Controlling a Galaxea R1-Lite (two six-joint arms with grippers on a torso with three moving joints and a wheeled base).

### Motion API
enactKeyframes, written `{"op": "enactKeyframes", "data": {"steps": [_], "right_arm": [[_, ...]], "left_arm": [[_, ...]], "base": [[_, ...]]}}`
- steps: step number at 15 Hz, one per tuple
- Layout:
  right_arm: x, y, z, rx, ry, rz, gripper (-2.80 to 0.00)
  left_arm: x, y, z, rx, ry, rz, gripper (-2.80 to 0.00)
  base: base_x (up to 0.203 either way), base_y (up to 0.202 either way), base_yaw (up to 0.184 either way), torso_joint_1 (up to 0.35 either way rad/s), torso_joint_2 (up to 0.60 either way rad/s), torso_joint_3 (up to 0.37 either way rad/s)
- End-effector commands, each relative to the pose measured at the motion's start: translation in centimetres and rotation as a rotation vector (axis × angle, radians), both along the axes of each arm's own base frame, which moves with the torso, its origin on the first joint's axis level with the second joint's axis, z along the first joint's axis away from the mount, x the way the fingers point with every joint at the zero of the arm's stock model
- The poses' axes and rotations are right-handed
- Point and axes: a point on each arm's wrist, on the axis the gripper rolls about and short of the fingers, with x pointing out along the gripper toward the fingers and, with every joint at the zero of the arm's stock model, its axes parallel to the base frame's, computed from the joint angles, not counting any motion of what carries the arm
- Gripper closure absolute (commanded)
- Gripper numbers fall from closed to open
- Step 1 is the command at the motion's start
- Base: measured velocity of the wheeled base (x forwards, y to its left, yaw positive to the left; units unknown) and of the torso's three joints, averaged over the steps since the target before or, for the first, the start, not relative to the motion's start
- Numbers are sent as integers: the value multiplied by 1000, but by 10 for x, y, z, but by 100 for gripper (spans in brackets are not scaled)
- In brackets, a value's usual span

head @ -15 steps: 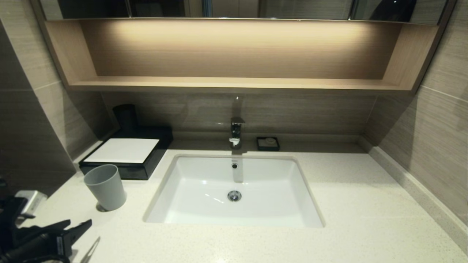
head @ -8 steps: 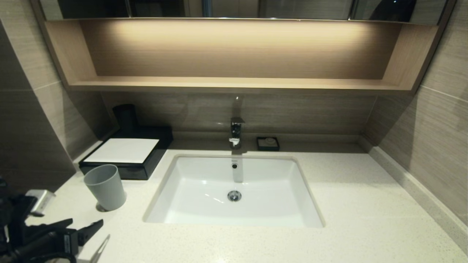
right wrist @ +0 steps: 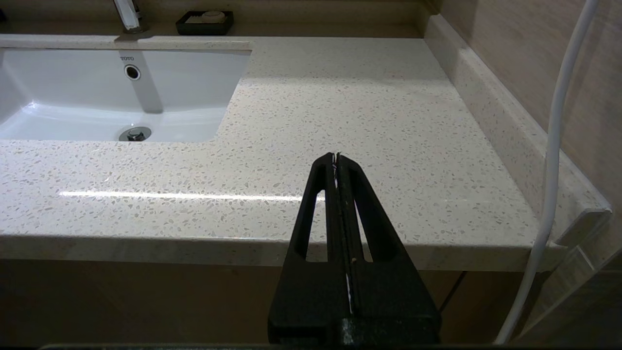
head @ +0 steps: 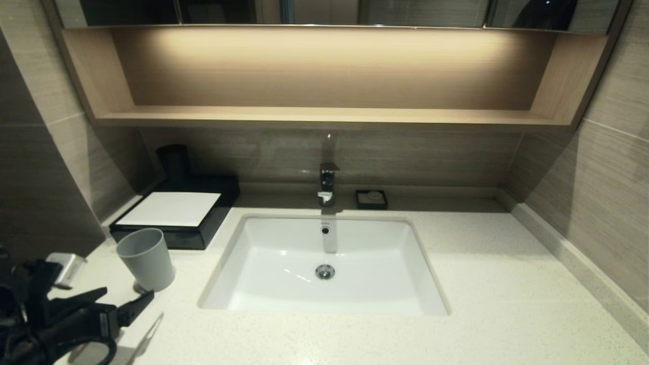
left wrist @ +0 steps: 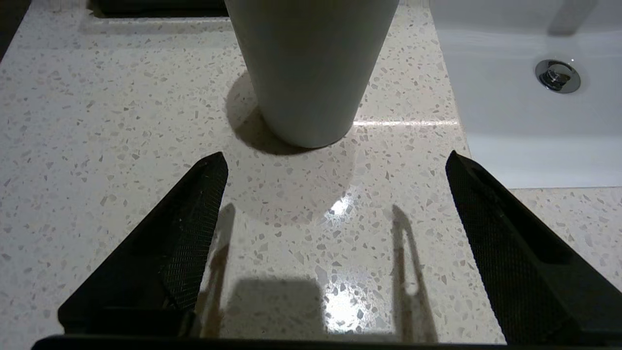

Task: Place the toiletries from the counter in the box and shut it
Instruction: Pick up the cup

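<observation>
Left pincer point(left wrist: 335, 165) hovered low over the pale speckled stone desk point(left wrist: 97, 146), its black jaws spread wide and holding nothing, the grey plastic cup point(left wrist: 311, 68) upright just ahead of it. Beyond the cup sat the low black box with a white top panel point(head: 172, 215), drawer apparently shut. No toiletry packets showed (perhaps already inside), so the next move was probably opening or checking the drawer. Right pincer point(right wrist: 336, 156) sat parked, closed.

Speckled stone surface point(left wrist: 97, 121), polished and glossy. Sink point(head: 324, 263) of smooth glossy white ceramic with a chrome drain point(left wrist: 557, 75). Matt grey plastic cup point(head: 147, 259). Left tool's fingers point(left wrist: 194, 218) are black, with rough meshed faces. Wood-grain shelf point(head: 324, 76).
</observation>
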Motion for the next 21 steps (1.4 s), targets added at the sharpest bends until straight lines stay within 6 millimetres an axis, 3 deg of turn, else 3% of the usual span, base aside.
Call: {"op": "enactKeyframes", "data": {"steps": [1, 21], "right_arm": [[0, 0, 0, 0, 1, 0, 0], [0, 0, -1, 0, 2, 0, 0]], "left_arm": [[2, -1, -11, -11, 40, -7, -280], [16, -5, -21, -24, 15, -13, -280]], "base": [[0, 0, 0, 0, 0, 0], [0, 0, 0, 0, 0, 0]]}}
